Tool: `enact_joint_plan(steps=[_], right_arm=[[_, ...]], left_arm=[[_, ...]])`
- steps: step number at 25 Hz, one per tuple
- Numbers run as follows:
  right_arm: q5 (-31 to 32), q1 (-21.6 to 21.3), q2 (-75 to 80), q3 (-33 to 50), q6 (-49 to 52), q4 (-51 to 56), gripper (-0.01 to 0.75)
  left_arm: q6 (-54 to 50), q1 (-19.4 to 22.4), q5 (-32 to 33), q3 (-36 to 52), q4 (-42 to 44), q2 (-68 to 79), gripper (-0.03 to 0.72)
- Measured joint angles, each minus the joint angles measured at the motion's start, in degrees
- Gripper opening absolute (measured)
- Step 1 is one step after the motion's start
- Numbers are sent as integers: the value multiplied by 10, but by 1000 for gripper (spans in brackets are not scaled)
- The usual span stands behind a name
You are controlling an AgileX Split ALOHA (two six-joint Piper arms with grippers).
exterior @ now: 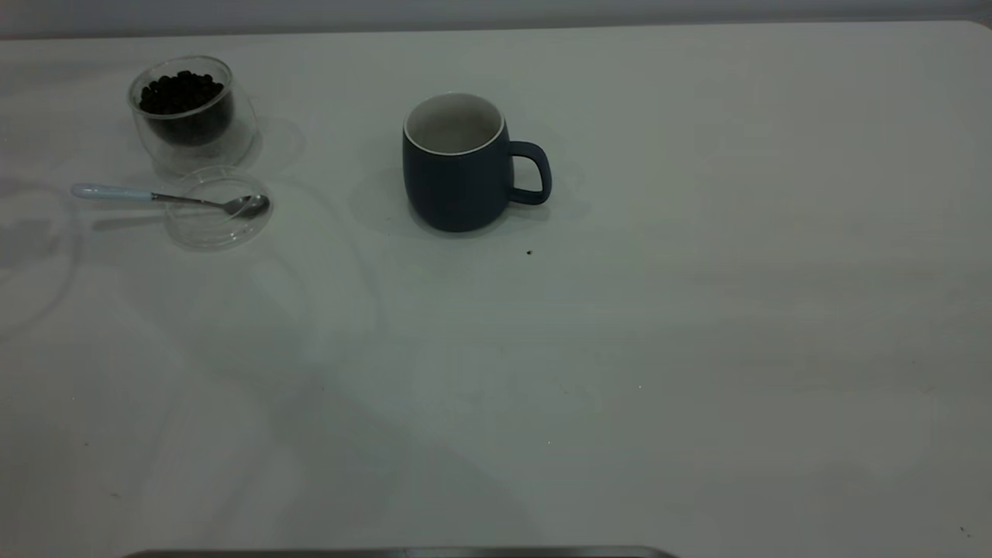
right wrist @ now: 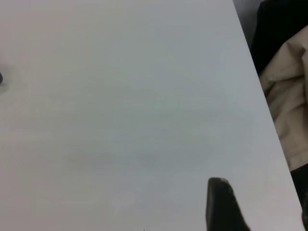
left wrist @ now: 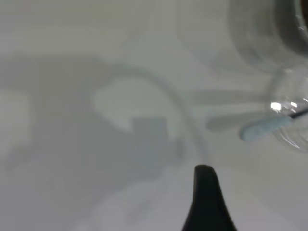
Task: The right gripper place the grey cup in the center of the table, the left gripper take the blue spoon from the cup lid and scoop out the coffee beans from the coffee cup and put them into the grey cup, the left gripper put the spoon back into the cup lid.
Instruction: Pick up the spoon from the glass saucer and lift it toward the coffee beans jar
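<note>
Your grey cup [exterior: 459, 164] stands upright near the middle of the table [exterior: 697, 325], slightly toward the far side, its handle pointing right and its white inside showing no beans. At far left, your coffee cup [exterior: 191, 116] holds the coffee beans [exterior: 180, 92]. Just nearer than it lies the cup lid [exterior: 218, 208], flat on the table, close beside the glass. Your blue spoon [exterior: 167, 198] rests across the lid: metal bowl on the right part of the disc, pale handle reaching out left beyond the rim. Your left gripper [left wrist: 207, 199] shows one black tip above the table near the spoon handle; whether it is open or closed cannot be told. Your right gripper [right wrist: 222, 204] hangs over bare table near its edge, its state likewise undeterminable.
</note>
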Motion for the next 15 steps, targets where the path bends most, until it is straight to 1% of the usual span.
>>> enact_joint_plan(steps=[4,7,10,15], right_arm=[[0,0,0,0,0,0,364],[0,0,0,0,0,0,364],[0,0,0,0,0,0,364],[0,0,0,0,0,0,364]], left_arm=[[2,0,-61,0,-11,11,582],[2,0,-79,-2,-43,24,582],[4,0,-58,-17,-48,51,582],[5,0,10,-89,-50,130,582]])
